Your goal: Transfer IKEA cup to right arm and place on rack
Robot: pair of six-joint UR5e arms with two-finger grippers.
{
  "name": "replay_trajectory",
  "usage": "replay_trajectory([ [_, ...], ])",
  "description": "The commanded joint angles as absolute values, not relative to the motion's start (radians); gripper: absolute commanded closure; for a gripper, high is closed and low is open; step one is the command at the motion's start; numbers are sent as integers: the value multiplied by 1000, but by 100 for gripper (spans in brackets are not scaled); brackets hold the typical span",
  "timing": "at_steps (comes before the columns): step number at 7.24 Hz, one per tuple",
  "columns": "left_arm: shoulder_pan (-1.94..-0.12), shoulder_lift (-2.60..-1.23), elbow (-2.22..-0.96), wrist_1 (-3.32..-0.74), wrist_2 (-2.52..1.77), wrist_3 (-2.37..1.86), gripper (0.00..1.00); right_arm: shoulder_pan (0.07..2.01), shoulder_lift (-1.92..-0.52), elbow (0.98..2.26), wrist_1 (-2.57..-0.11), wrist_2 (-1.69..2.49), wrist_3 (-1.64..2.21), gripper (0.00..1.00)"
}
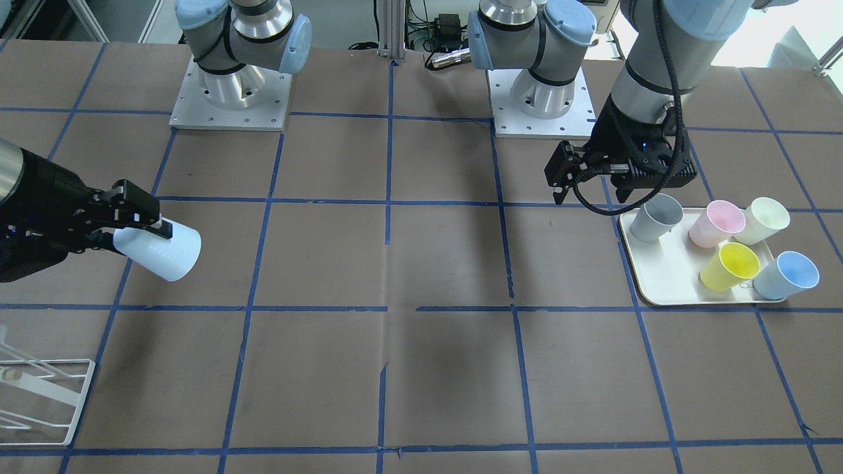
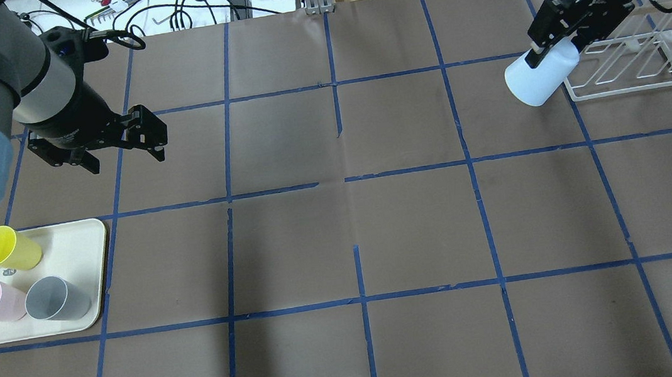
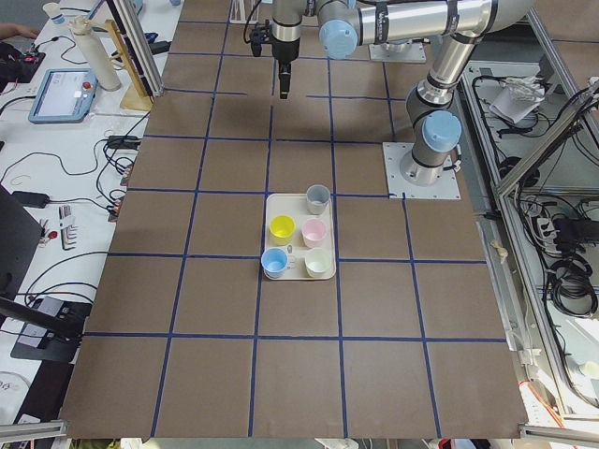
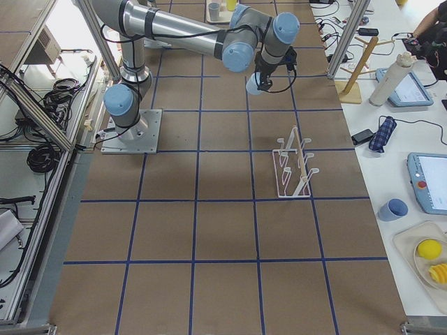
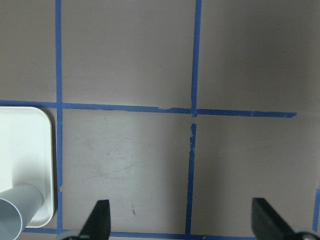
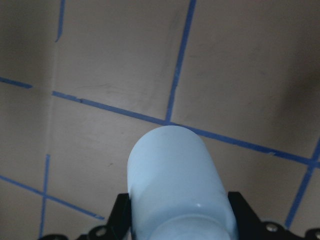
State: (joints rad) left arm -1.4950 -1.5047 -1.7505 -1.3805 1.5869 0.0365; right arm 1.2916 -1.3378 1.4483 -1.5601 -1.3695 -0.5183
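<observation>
Front-facing view: at nine o'clock the right pincer [image 1: 148, 230] is clenched on the IKEA cup [image 1: 168, 253], held sideways above the desk [image 1: 421, 263]. The rack [image 1: 46, 388] stands at eight o'clock. At two o'clock the left pincer [image 1: 593, 191] hangs released over bare desk beside the tray.

Overhead view: the cup [image 2: 535, 80] shows at the rack's [image 2: 625, 64] nine o'clock.

Left wrist view: the fingertips [image 5: 100, 215] are spread wide over bare desk, with the tray corner at eight o'clock.

Right wrist view: the cup [image 6: 175, 185] fills six o'clock between both jaws.
</observation>
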Motion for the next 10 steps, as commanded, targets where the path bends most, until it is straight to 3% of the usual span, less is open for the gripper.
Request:
replay_trajectory([
  [1,-1517,-1470,-1764,-1390,1589,37,0,1292,-1332,1450,-1740,-1570,-520,53],
  [10,-1536,-1456,-1789,-1385,1583,35,0,1203,-1221,1465,-1925,-1686,-572,52],
])
